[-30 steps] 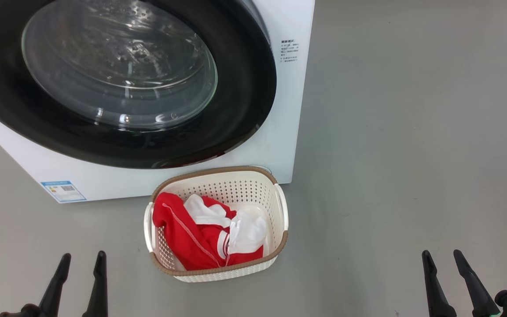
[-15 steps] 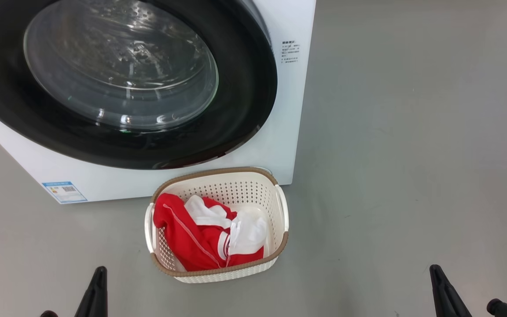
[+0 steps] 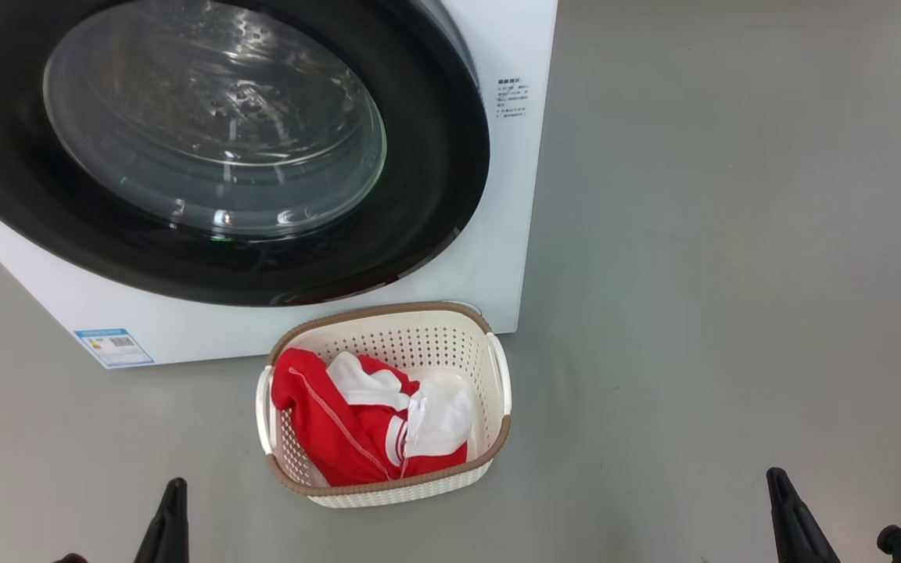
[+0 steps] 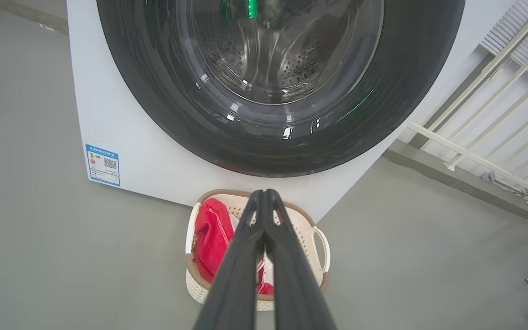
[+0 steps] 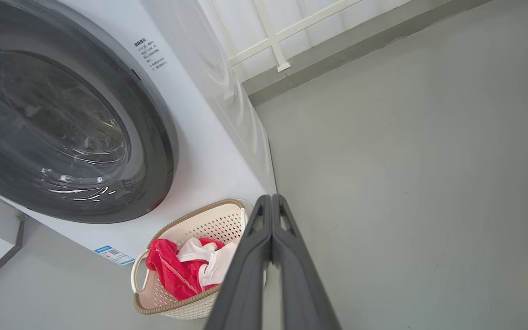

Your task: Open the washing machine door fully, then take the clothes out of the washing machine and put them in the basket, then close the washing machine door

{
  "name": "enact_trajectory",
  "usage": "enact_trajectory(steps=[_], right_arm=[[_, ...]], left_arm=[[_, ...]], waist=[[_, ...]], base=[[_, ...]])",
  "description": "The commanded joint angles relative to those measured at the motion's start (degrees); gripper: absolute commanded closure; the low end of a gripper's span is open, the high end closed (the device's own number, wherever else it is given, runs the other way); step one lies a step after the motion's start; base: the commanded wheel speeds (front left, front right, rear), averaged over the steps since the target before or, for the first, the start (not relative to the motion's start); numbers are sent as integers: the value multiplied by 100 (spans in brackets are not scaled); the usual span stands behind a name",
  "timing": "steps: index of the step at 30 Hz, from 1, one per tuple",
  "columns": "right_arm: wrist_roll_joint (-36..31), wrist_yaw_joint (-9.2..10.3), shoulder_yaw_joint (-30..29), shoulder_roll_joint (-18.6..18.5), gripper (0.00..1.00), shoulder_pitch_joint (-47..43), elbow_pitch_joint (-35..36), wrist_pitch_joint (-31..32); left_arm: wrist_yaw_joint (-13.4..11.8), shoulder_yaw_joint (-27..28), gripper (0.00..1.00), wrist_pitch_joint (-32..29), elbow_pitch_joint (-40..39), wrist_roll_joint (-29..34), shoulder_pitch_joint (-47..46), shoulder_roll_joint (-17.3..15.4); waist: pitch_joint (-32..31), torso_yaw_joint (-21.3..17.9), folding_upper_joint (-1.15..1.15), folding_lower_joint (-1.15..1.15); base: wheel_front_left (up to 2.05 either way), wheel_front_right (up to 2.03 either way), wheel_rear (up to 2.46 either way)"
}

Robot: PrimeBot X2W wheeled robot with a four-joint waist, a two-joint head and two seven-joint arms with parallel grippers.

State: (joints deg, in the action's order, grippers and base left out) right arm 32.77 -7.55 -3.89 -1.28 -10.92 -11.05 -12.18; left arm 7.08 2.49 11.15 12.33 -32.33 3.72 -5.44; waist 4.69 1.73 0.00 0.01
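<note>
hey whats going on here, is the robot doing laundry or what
A two-armed robot is on a laundry job that looks finished. The washing machine door is shut and the red and white clothes lie in the basket on the floor in front of it. The left fingers and right fingers are closed, empty, and short of the basket.

I face the shut door (image 3: 435,156), which seals the front of the washer (image 3: 497,258) and blocks any way into it. The basket (image 3: 403,344) stands just before it on the floor (image 3: 732,274). Red clothes (image 3: 325,430) fill its left half; its right half holds white and red cloth. The floor to my right is bare, and a white railing (image 4: 475,159) runs behind the washer.
</note>
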Motion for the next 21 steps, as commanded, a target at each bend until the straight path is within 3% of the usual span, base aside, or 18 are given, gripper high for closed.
enact_trajectory(steps=[1,21], right_arm=[[173,1,30,-100,100,214,116,20],[1298,2,60,-172,100,482,46,290]], left_arm=[[7,72,100,-26,-102,-153,-158,-52],[14,113,100,-327,-55,-1236,-309,-11]], waist=[[-6,-3,0,-1],[-87,-34,0,-1]], base=[[0,0,0],[0,0,0]])
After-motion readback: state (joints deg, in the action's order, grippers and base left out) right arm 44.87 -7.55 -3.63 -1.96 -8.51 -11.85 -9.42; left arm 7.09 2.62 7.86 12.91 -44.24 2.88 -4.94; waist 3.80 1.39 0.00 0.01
